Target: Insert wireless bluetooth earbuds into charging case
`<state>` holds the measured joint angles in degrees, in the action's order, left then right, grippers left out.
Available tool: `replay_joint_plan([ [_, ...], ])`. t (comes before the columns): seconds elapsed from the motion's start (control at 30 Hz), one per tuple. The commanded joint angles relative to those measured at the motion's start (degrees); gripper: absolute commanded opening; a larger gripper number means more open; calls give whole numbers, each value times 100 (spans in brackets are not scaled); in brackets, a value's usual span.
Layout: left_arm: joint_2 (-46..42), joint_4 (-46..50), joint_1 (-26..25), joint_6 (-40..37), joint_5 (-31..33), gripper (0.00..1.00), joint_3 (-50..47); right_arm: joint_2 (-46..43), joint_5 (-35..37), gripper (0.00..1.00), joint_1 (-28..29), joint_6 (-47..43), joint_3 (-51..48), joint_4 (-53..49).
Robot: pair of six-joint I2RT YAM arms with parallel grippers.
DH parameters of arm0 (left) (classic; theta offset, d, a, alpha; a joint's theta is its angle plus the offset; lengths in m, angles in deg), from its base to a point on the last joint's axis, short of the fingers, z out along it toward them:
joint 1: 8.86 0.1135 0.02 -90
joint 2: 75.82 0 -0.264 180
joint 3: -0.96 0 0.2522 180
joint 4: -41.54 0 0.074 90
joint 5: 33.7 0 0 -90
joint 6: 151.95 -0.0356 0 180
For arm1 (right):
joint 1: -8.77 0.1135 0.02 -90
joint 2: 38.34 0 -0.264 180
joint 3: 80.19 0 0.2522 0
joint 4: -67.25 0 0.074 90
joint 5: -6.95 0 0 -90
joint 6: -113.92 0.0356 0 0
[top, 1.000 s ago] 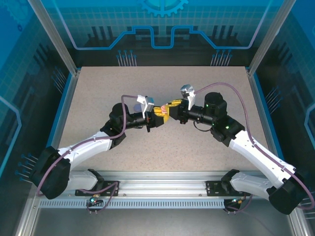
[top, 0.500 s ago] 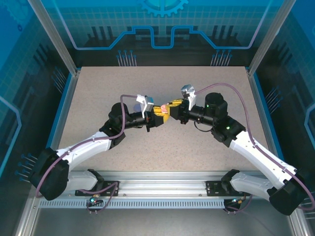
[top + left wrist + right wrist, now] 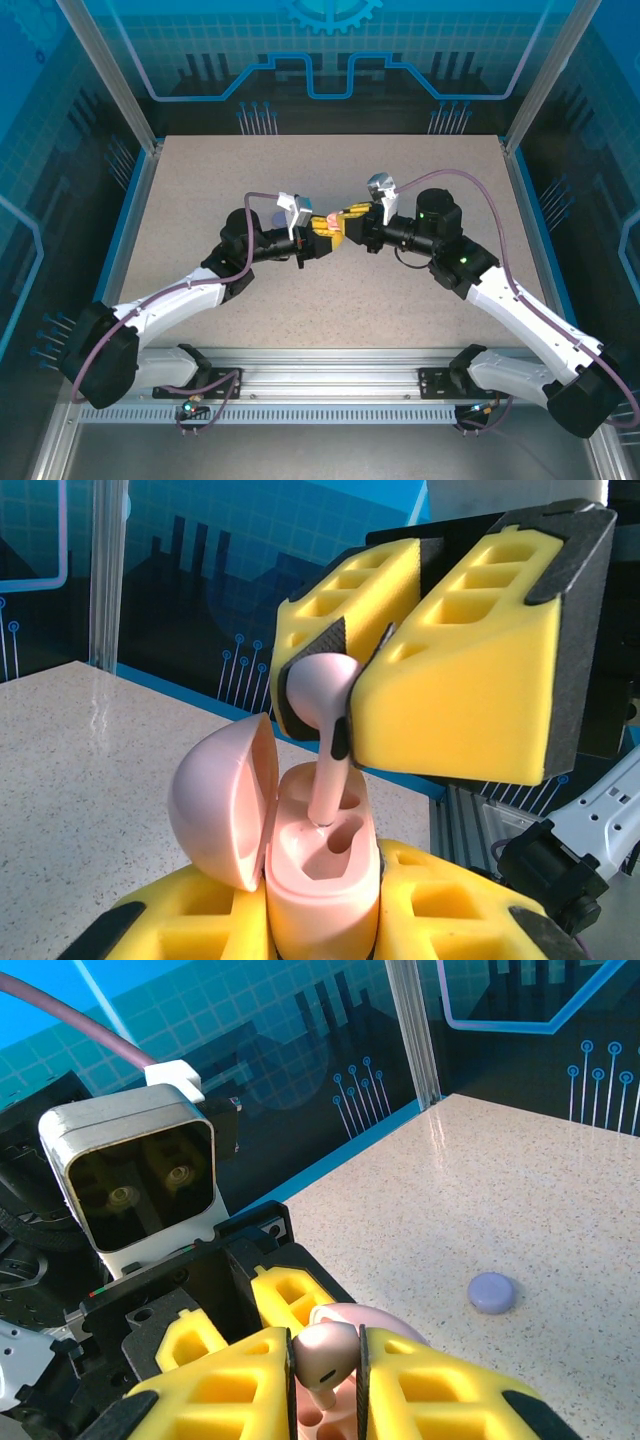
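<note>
above the middle of the table (image 3: 200, 190) the two arms meet tip to tip, and the step in hand is the insertion itself. the left gripper (image 3: 318, 925) is closed narrow on the pale pink charging case (image 3: 322, 875), gripping its base between yellow foam pads so it stands upright with its lid (image 3: 222, 800) swung open to one side. the right gripper (image 3: 327, 1385) is pinched tight on one pinkish-beige earbud (image 3: 320, 685) – head clamped between the pads, stem hanging down with its tip at the mouth of a well in the case, not yet seated. the next move, as i judge it, calls for a short straight push down along the stem's line, keeping the bud square to the well, then a release only once the head sits flush; any tilt could jam the stem on the rim or nudge the case in its grip. counted: one earbud in view, one pink case with two wells showing and no bud seated in either, and one small purple round piece (image 3: 492, 1292) – likely a second, closed case – lying flat on the table, well apart from the grippers.
</note>
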<state>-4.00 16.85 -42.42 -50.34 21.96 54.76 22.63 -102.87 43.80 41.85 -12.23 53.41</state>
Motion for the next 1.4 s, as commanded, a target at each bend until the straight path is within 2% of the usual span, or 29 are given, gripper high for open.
replay_joint_plan([
  [0.0,-187,-49,-39,-141,8,8,210,-50,-71,21,110,-93,-24,-107],
  [0.8,-282,259,-45,-488,-17,8,261,116,-51,24,116,-184,212,-746],
  [0.93,-282,298,-44,-509,-63,8,293,182,-114,29,118,-191,281,-840],
  [1.17,-255,439,-45,-585,-41,8,313,200,-140,44,128,-187,470,-1008],
  [1.37,-220,505,-54,-598,-2,8,315,266,-216,50,127,-117,720,-1280],
])
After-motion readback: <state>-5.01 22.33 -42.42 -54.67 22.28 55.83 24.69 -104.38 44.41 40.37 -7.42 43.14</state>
